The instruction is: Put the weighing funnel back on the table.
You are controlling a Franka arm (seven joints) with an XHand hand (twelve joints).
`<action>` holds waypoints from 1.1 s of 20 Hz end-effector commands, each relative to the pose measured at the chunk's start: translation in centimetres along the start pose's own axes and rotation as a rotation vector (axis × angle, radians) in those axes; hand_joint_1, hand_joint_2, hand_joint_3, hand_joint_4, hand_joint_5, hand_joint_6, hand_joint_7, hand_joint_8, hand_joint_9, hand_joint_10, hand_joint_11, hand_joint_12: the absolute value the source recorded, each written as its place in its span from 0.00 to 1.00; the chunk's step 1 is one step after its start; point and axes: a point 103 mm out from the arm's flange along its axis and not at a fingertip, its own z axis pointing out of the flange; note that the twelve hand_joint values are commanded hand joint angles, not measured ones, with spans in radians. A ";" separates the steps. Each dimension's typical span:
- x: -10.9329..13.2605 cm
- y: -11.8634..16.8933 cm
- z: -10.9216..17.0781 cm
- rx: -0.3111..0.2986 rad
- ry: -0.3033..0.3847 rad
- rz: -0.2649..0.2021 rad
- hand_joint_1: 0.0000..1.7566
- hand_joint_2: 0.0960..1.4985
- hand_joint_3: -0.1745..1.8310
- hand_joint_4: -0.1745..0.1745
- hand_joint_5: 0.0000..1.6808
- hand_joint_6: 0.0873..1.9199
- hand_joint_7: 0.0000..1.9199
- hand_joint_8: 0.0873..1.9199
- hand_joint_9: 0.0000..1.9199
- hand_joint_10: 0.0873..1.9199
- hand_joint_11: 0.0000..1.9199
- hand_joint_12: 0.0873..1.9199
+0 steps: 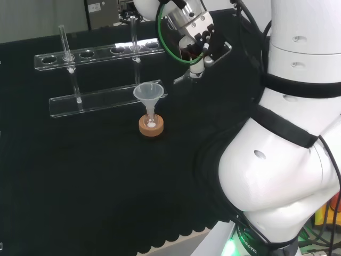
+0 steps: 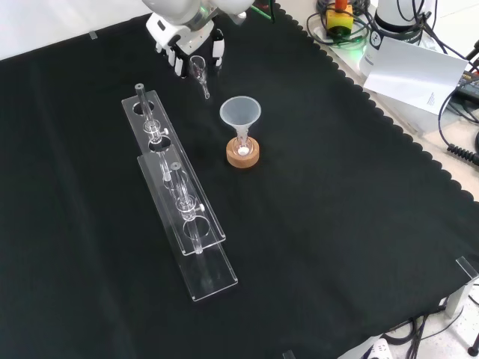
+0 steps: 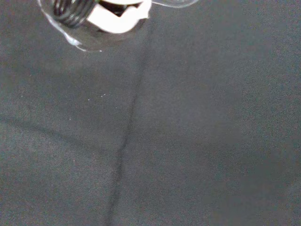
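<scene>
Holding: the hand (image 2: 185, 39) has its fingers (image 2: 218, 52) closed on the weighing funnel (image 2: 199, 69), pinching the small clear piece between them.
Weighing funnel: in the front view it hangs up and to the left of the funnel (image 2: 239, 112), near it but apart, with its short stem slanting down toward the cloth (image 2: 337, 224).
Contact with cloth: the stem tip does not touch the cloth but hangs well above it.
Head view: the hand (image 1: 198, 38) is to the right of the funnel (image 1: 147, 92) and beyond it; the weighing funnel (image 1: 182, 80) shows as a clear sliver under the lowest fingertip.
Funnel: it stands mouth up, its stem in a small flask (image 2: 242, 146) on a cork ring (image 2: 243, 157).
Rack: a long clear rack (image 2: 179, 196) lies left of the funnel in the front view, with a few glass tubes (image 2: 153, 129) in it.
Wrist view: a blurred white part of the hand (image 3: 117, 20) shows against the creased black cloth (image 3: 197, 141).
</scene>
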 end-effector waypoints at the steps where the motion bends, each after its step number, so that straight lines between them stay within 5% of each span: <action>1: 0.4 1.8 1.8 0.006 0.038 -0.026 0.60 0.51 0.37 0.98 0.63 0.50 0.47 0.30 0.52 0.17 0.33 0.59; 22: 3.4 6.4 6.1 0.061 0.141 -0.105 0.60 0.51 0.37 0.94 0.63 0.50 0.47 0.30 0.52 0.17 0.34 0.59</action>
